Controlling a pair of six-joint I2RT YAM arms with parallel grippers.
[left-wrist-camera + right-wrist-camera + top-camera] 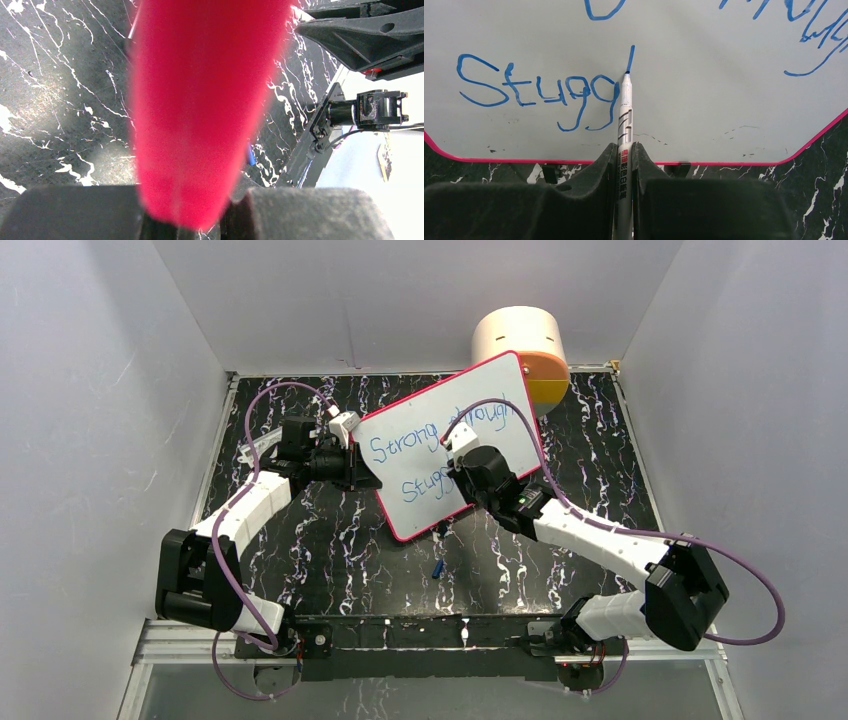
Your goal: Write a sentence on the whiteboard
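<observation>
The whiteboard (440, 415) with its pink-red frame lies tilted on the black marbled table. The sentence (415, 445) in blue reads "Strong through" on the upper line. In the right wrist view the lower line (539, 92) reads "Stugg" with a fresh upright stroke after it. My right gripper (625, 165) is shut on a white marker (625, 125), and its blue tip touches the board at the foot of that stroke. My left gripper (187, 215) is shut on the board's left edge, whose pink frame (200, 100) fills the left wrist view. In the top view the right gripper (468, 462) hides part of the lettering.
A cream cylinder with an orange base (525, 350) stands behind the board's far right corner. A small blue marker cap (438, 568) lies on the table (320, 540) in front of the board, also in the left wrist view (251, 156). White walls enclose the table.
</observation>
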